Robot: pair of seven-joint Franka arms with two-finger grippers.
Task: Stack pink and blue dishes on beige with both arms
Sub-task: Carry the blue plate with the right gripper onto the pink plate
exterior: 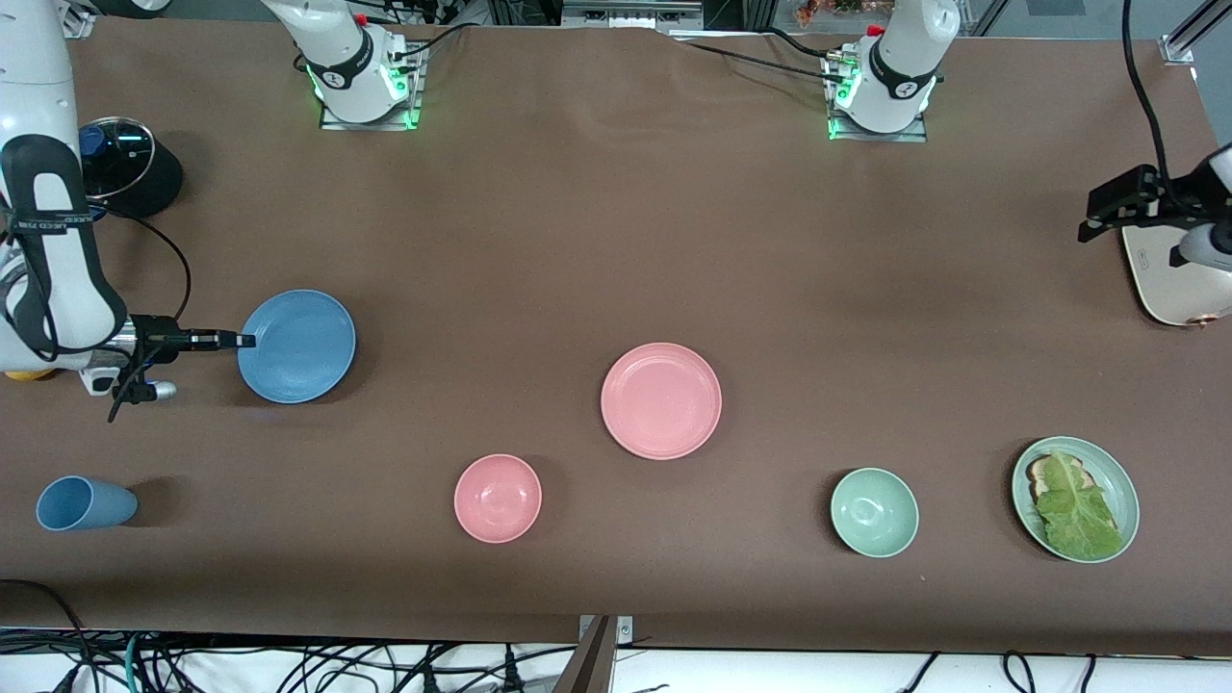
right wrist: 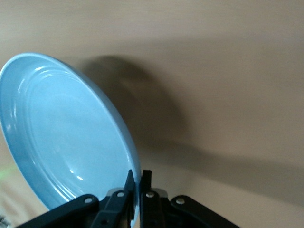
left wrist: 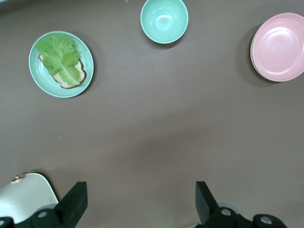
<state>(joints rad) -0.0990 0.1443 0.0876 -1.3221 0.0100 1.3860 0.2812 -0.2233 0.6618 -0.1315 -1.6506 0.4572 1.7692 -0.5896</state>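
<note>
My right gripper [exterior: 243,339] is shut on the rim of the blue plate [exterior: 296,345] toward the right arm's end of the table. In the right wrist view the blue plate [right wrist: 61,133] is tilted between the shut fingers [right wrist: 129,183] and casts a shadow on the table. The pink plate [exterior: 661,400] lies flat near the table's middle. In the left wrist view a thin pale beige rim [left wrist: 251,47] shows under the pink plate [left wrist: 279,46]; the beige plate is otherwise hidden. My left gripper [exterior: 1116,207] hangs open and empty over the left arm's end, waiting.
A pink bowl [exterior: 498,498], a blue cup [exterior: 85,502] on its side, a pale green bowl [exterior: 874,512] and a pale green plate [exterior: 1121,481] with bread and lettuce line the near edge. A lidded black pot [exterior: 125,164] and a white board [exterior: 1179,279] sit at the ends.
</note>
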